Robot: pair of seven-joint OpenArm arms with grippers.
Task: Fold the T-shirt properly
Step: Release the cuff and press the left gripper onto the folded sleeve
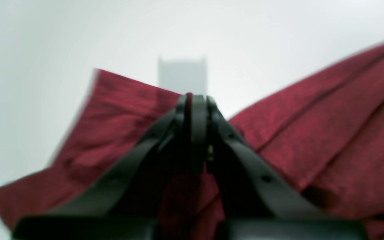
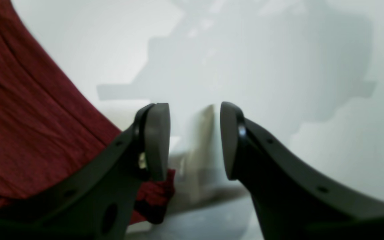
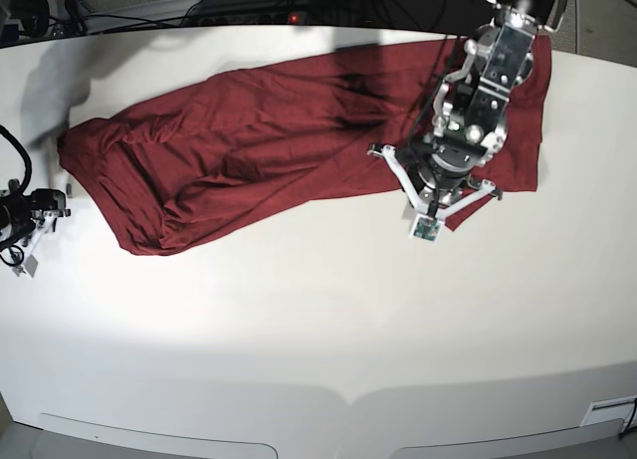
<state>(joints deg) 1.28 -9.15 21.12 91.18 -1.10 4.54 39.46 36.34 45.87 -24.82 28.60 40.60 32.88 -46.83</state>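
Left gripper (image 1: 195,100) clamped tight on a pinch of the maroon T-shirt (image 3: 299,130), a sliver of red cloth showing between the closed pads at the fabric's near edge, toward 3 o'clock on the bench (image 3: 318,330). Right gripper (image 2: 194,140) parted and empty, out at 9 o'clock past the garment's other end, just beside the cloth but gripping none of it. Spread lengthwise from 9 to 2 o'clock across the far half of the white bench, rumpled, with long creases and a bunched, doubled-over lump near 9 o'clock. Probably light, limp and thin: no stiffness to carry a fold, likely to sag, drag and wrinkle when lifted from a single point. Not slippery or fragile by the look of the knit, though stretchy. Best taken at hem corners or shoulder seams, pinching through the edge, both ends raised together to keep the panel taut.
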